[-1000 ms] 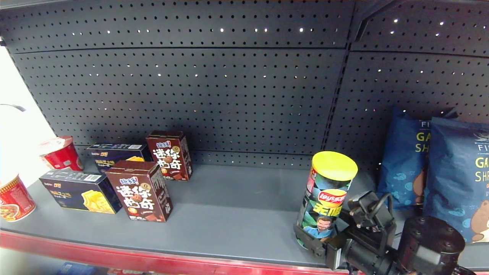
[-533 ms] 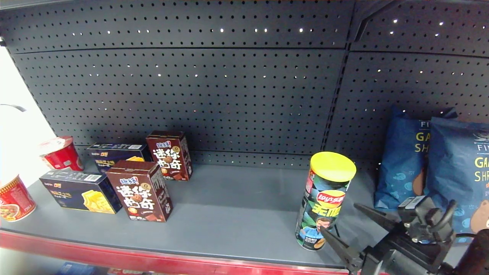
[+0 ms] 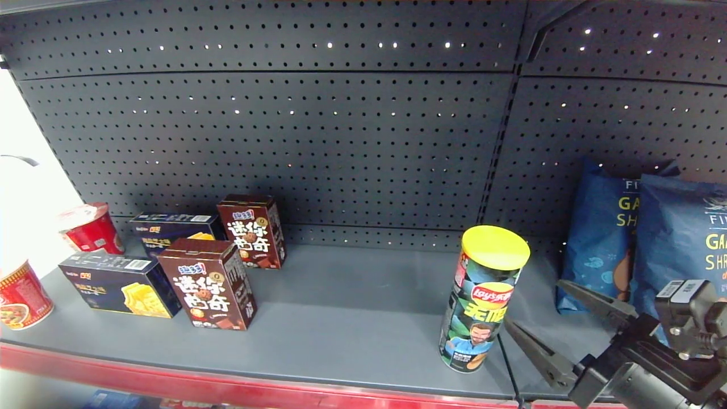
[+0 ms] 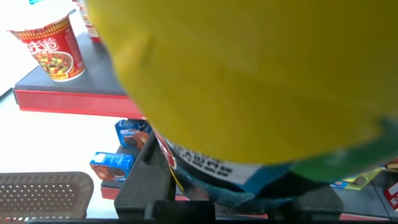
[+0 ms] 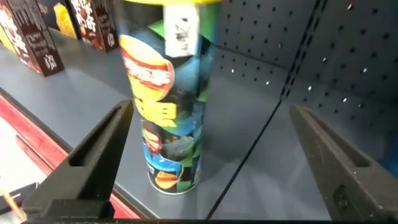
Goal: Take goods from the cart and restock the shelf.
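**Can (image 3: 484, 298) upright on shelf (image 3: 352, 318), right gripper (image 3: 534, 302) released**

Stands near shelf's front edge, yellow lid on top. Just right of can, spread wide and touching nothing. Farther right of can, blue bags (image 3: 676, 238); well left of can, boxes (image 3: 207, 281) and red cups (image 3: 91, 227).

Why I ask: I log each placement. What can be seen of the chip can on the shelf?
The chip can is a tall round tube with a flat yellow lid on top and a glossy printed wrap in green, blue and black with a red and yellow badge. It stands upright near the front edge of the grey shelf, apart from the blue bags beside it. The open right gripper sits close by, not holding it.
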`<state>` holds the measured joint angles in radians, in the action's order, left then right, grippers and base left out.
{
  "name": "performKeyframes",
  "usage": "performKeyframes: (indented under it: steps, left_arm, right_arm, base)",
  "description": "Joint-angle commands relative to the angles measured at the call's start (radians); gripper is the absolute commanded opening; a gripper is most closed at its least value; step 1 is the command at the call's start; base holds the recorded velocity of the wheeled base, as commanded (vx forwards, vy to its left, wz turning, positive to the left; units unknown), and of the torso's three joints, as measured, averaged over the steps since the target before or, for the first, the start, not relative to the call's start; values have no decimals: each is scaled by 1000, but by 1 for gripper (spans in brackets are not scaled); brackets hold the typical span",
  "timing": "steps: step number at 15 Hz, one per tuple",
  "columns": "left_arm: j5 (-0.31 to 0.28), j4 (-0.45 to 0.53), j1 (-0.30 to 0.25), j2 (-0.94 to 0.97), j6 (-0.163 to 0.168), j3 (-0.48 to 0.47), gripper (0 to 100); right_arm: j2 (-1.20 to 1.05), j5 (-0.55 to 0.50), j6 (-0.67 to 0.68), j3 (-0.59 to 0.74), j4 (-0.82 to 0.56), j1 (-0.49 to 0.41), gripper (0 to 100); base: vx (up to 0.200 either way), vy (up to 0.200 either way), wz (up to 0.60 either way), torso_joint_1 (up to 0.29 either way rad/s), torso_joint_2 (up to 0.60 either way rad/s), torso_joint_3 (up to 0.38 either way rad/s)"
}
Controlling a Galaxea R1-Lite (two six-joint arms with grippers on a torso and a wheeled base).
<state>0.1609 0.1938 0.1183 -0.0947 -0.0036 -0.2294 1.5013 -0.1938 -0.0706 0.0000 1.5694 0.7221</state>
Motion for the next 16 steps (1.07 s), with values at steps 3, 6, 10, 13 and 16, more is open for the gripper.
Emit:
performKeyframes:
  steps: [3,6,10,13,16]
  left_arm:
    - [-1,-1,0,-2,1,2,0]
    - [0,-1,0,0,1,4,0]
    - [0,-5,0,0,-1,19,0]
    - [0,-7,0,0,1,30,0]
    - [2,-7,-2,0,2,31,0]
  right_arm:
    - [-73,10,-44,-8,-32,-1,100]
    - [-170,7,-63,-32,-123,-12,100]
    - [-292,1,-112,0,-227,-72,100]
    - [-458,-6,-115,0,-374,-133,100]
    - [-730,-10,-110,-3,-709,-211,100]
  base:
    - [0,0,0,0,0,0]
    - [0,0,0,0,0,0]
    - [0,0,0,0,0,0]
    - [0,0,0,0,0,0]
    - [0,0,0,0,0,0]
